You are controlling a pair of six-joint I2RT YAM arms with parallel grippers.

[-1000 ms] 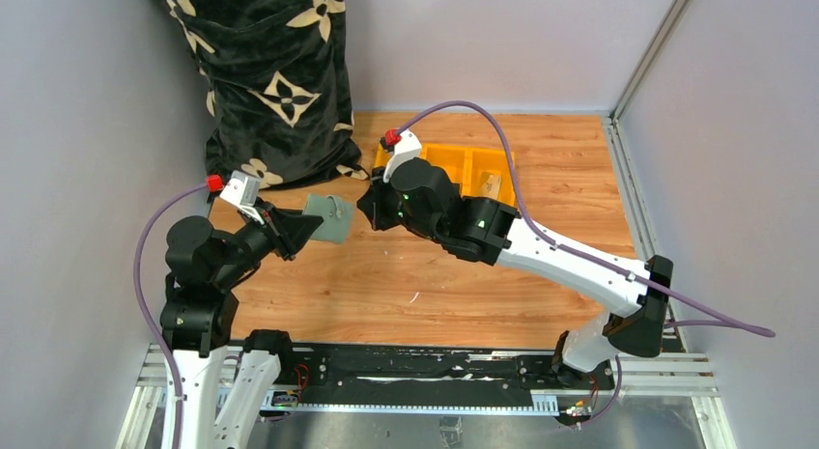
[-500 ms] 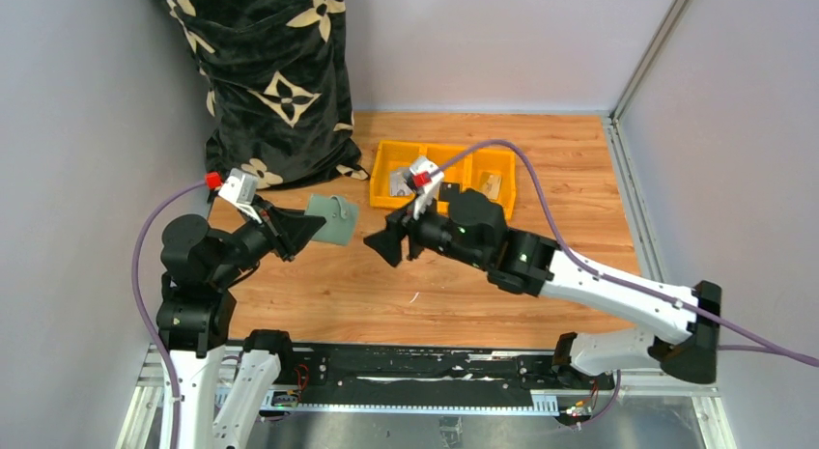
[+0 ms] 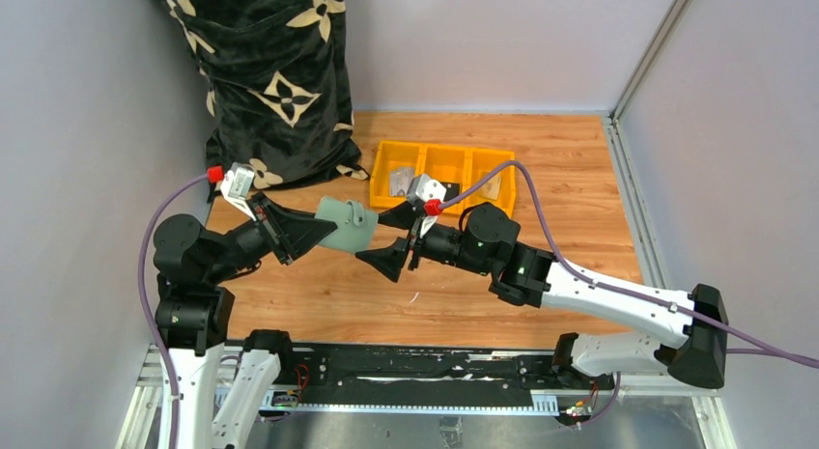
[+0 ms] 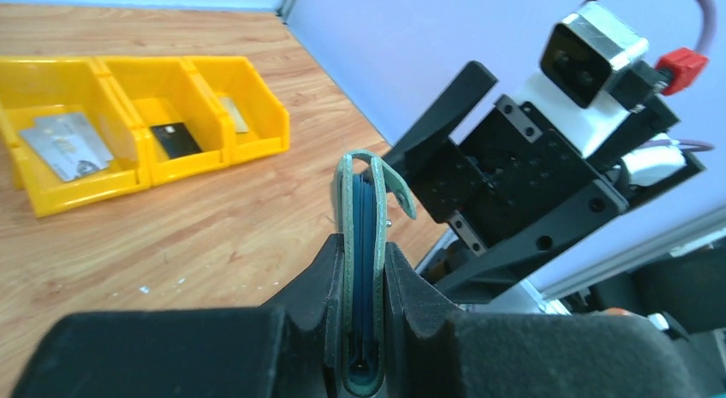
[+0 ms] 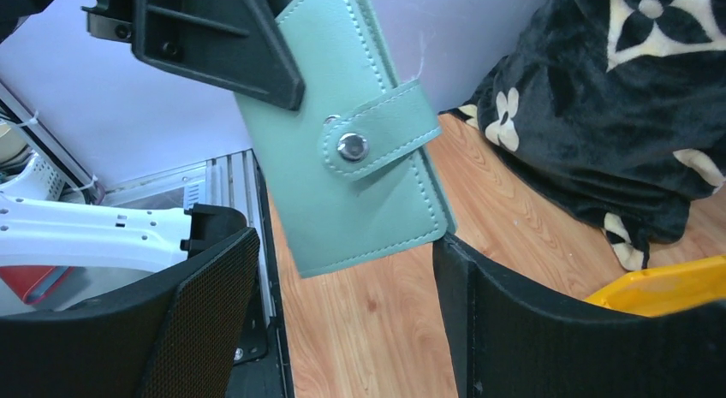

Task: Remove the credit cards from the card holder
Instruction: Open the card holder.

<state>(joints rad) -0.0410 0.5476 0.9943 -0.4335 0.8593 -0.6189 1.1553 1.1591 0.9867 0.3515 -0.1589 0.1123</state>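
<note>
My left gripper (image 3: 311,232) is shut on the card holder (image 3: 346,227), a sage-green wallet held in the air above the wooden table. In the left wrist view its folded edge is clamped between my fingers (image 4: 402,287), and the card holder (image 4: 349,201) shows only dark blue layers inside. Its strap is unsnapped from the stud (image 5: 352,146). My right gripper (image 3: 385,239) faces it, open. The card holder (image 5: 342,193) hangs with its free end at the tips of my right gripper (image 5: 344,242). No credit cards show.
A yellow three-part bin (image 3: 446,147) stands behind the right gripper; the bin (image 4: 86,188) holds a grey flat piece, a black one and a pale one. A black floral bag (image 3: 275,72) fills the back left corner. Grey walls close in both sides.
My right gripper has opened, and its arm has swung away from the bin to face the card holder. The left arm has pushed the holder slightly right.
</note>
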